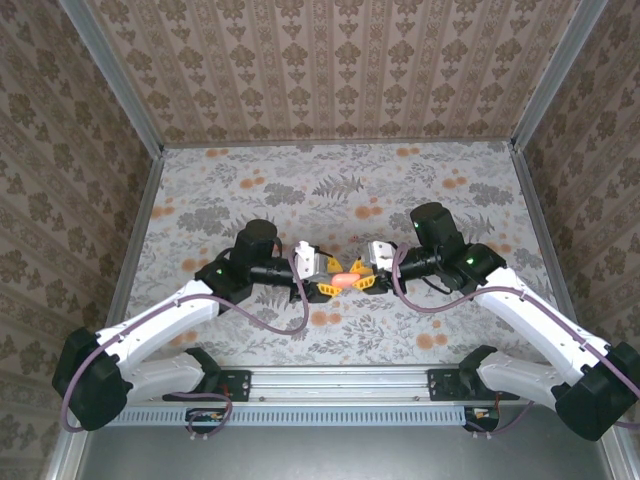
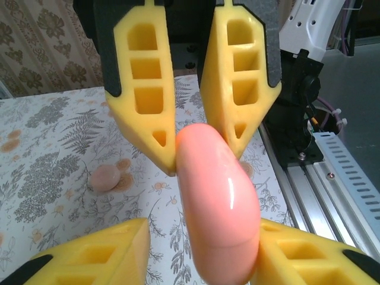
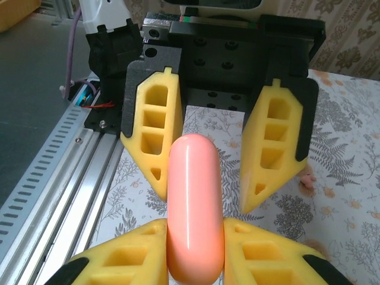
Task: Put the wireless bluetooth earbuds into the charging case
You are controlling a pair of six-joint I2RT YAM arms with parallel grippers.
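The charging case (image 1: 343, 279), a glossy coral-pink rounded box, hangs above the table between both grippers. My right gripper (image 3: 196, 237) is shut on one end, both yellow fingers pressed to its sides. My left gripper (image 2: 202, 237) stands open around the other end: its right finger (image 2: 309, 252) touches the case (image 2: 219, 208), while a gap shows beside its left finger (image 2: 95, 255). In the top view the left gripper (image 1: 322, 289) and right gripper (image 1: 366, 280) face each other. One small pale-pink earbud (image 2: 105, 177) lies on the tablecloth, off to the left.
The floral tablecloth (image 1: 330, 190) covers the table, walled by patterned panels at the back and sides. The aluminium rail (image 1: 340, 380) with the arm bases runs along the near edge. Open cloth stretches behind the grippers.
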